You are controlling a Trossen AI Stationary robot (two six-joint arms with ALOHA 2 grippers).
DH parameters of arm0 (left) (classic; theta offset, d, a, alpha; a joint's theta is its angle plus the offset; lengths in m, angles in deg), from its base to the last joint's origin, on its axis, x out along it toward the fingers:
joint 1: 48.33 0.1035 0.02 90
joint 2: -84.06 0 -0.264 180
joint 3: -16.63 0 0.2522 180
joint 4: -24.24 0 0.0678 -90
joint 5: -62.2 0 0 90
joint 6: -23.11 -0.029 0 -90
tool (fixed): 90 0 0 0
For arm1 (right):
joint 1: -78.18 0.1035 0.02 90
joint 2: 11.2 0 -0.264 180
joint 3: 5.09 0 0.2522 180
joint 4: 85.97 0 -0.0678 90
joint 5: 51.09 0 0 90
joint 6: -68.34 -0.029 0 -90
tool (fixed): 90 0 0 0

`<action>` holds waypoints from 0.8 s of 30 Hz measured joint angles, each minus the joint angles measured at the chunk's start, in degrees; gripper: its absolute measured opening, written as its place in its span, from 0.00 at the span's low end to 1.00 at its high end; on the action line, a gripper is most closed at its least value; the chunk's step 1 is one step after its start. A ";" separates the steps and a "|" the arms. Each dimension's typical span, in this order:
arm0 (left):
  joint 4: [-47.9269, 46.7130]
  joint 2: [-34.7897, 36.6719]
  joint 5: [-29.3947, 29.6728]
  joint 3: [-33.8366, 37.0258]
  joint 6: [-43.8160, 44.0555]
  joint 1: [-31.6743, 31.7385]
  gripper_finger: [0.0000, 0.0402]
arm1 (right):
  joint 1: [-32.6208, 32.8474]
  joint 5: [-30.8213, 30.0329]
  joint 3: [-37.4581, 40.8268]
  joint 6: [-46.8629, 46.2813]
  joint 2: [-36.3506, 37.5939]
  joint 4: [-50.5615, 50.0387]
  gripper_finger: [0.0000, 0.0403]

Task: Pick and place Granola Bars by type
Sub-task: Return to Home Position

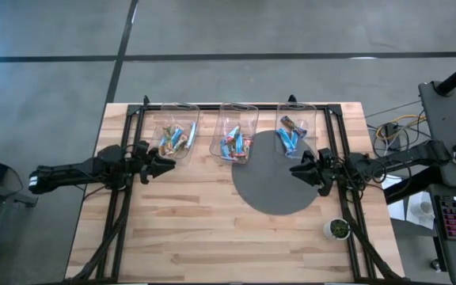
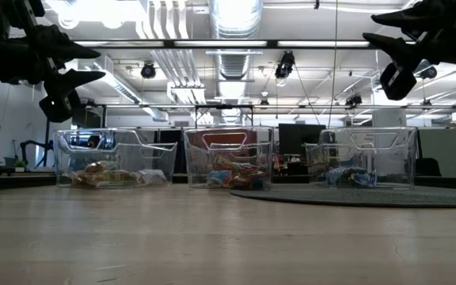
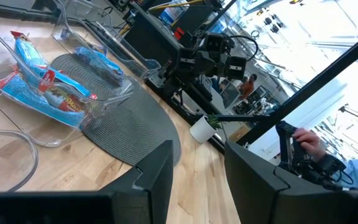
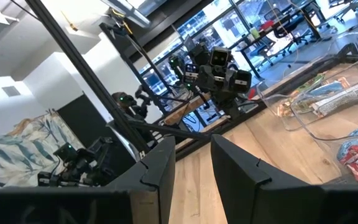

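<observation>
Wrapped granola bars, blue, tan and dark red-blue, lie in three clear bins along the table's far edge: the left bin, the middle bin and the right bin. Bars in the middle bin and bars in the left bin show in the wrist views. My left gripper hovers open, high above the table, just near of the left bin. My right gripper hovers open over the grey round mat, near the right bin. Both are empty.
A small white pot with a green plant stands near the table's right edge. The dark frame rails run along both sides. A person's hand shows beyond the table's right side. Bare wood spans the near half.
</observation>
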 joint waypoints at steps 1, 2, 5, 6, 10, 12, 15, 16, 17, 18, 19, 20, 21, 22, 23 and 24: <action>0.00 -0.02 0.00 0.00 0.01 0.02 0.31 | 0.00 0.00 0.00 0.00 0.25 -0.11 0.24; -0.01 -0.01 0.00 0.00 0.01 0.00 0.31 | -0.02 0.00 0.00 0.00 0.49 -0.01 0.24; -0.02 -0.02 0.00 0.00 0.00 0.00 0.31 | -0.02 0.00 0.00 0.01 1.36 -0.12 0.24; 0.00 -0.02 0.00 0.00 0.02 0.02 0.31 | -0.04 0.00 0.00 0.02 1.81 -0.10 0.24; -0.02 -0.02 0.00 0.00 0.01 0.02 0.31 | -1.28 -0.04 0.00 0.02 3.94 -0.13 0.24; -0.02 -0.02 0.00 0.00 0.00 0.00 0.31 | -1.82 -0.12 0.00 0.02 5.51 -0.09 0.24; -0.02 -0.02 0.00 0.00 0.02 0.00 0.31 | -2.60 -0.07 0.00 0.02 8.01 -0.02 0.24; -0.02 -0.02 0.00 0.00 0.02 0.00 0.31 | -2.86 -0.07 0.00 0.02 8.65 -0.04 0.24; -0.02 -0.02 0.00 0.00 0.02 0.02 0.31 | -3.01 -0.07 0.00 0.02 9.24 -0.05 0.24; -0.02 -0.02 0.00 0.00 0.02 0.01 0.31 | -3.13 -0.07 0.00 0.02 9.80 -0.06 0.24; -0.02 -0.02 0.00 0.00 0.01 0.01 0.31 | -3.17 -0.05 0.00 0.02 10.41 -0.09 0.24; -0.02 -0.02 0.00 0.00 0.02 0.01 0.31 | -3.19 -0.07 0.00 0.02 11.01 -0.07 0.24; -0.02 -0.02 0.00 0.00 0.00 0.02 0.31 | -3.18 -0.07 0.00 0.02 11.72 -0.09 0.24; -0.02 -0.02 0.00 0.00 0.00 0.02 0.31 | -3.17 -0.04 0.00 0.02 12.50 -0.09 0.24; -0.02 -0.02 0.00 0.00 0.00 0.00 0.31 | -3.17 -0.04 0.00 0.02 13.39 -0.09 0.24; -0.02 -0.02 0.00 0.00 0.00 0.00 0.31 | -3.17 -0.04 0.00 0.04 14.37 -0.09 0.24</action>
